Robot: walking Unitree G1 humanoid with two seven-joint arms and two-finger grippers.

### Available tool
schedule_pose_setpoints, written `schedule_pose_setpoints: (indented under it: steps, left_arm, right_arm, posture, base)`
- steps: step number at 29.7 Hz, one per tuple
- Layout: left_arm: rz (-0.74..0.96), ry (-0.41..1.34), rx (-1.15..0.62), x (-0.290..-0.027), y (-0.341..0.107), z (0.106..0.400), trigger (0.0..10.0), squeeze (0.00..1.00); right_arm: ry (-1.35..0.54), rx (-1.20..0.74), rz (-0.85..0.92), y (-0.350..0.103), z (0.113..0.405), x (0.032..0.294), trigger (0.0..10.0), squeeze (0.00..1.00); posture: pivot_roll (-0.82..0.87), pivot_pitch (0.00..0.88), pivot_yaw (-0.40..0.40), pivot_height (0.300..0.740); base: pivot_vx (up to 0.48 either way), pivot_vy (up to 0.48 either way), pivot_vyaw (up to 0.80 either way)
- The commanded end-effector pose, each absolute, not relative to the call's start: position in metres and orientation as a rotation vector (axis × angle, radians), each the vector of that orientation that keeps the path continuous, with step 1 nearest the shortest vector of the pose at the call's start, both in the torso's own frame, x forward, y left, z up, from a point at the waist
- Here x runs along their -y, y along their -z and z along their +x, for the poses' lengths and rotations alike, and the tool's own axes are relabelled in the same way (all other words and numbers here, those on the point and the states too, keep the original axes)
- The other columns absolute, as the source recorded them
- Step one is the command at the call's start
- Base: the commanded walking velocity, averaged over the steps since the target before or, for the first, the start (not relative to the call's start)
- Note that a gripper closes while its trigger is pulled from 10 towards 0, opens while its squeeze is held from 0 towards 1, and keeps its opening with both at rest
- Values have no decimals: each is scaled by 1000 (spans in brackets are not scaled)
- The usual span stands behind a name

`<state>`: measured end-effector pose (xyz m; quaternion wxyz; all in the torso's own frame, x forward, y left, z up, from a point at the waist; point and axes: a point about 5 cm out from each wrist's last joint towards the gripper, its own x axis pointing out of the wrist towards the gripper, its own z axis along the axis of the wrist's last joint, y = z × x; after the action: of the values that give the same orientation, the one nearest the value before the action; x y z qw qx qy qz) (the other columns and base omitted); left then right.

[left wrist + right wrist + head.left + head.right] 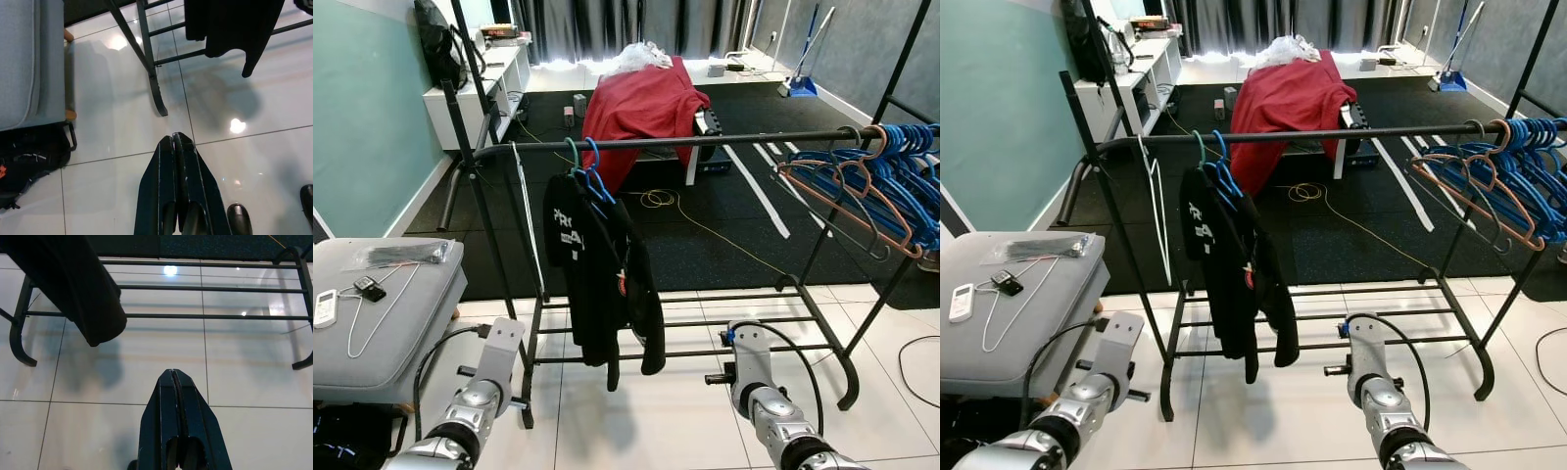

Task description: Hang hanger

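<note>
A black clothes rack (666, 143) stands across the middle of the scene on white floor tiles (636, 411), with a black mat beyond it. On its top rail, left of middle, a black garment (597, 264) hangs from a blue hanger (594, 176), with a green hanger (573, 157) just beside it and a thin white hanger (527, 215) hanging bare further left. At the right end of the rail a crowd of blue hangers (901, 186) is bunched together, with an orange hanger (832, 201) on their near side. Both arms are low at the near edge, in front of the rack. The left gripper (175, 139) points down at the tiles near the rack's left foot, its fingers pressed together and holding nothing. The right gripper (172, 374) points at the floor below the rack's lower bars, its fingers also pressed together and bare. A grey cushioned seat (382, 313) sits at the near left, carrying a white remote (325, 306) and a white cable (372, 308). Far behind the rack a red cloth (641, 108) drapes over a low piece of furniture.
</note>
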<state>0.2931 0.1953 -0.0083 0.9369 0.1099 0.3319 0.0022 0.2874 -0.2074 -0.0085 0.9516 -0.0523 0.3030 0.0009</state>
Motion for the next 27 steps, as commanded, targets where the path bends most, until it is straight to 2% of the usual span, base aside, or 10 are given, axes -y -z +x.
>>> schedule_pose_setpoints:
  steps: [1,20,21,22,27]
  left_arm:
    - [228,-11,-692,-198,8,293,10000,0]
    - [224,-26,-701,-212,15,282,10000,0]
    - [211,-35,-702,-213,16,281,10000,910]
    - [166,-46,-695,-212,15,281,10000,1000]
    - [119,-55,-684,-211,13,284,10000,1000]
  right_arm:
    - [-4,-617,-104,10,286,206,10000,0]
    - [-3,-612,-93,10,286,206,10000,0]
    - [-5,-603,-80,9,286,205,10000,106]
    - [-7,-594,-69,8,287,205,10000,1000]
    - [-6,-586,-59,8,288,205,10000,1000]
  posture:
    - [-28,0,20,740]
    - [-29,4,21,740]
    - [-29,4,20,740]
    - [-29,5,22,740]
    - [-29,5,20,740]
  base:
    - [0,0,0]
    - [0,0,0]
    - [0,0,0]
    - [0,0,0]
    - [0,0,0]
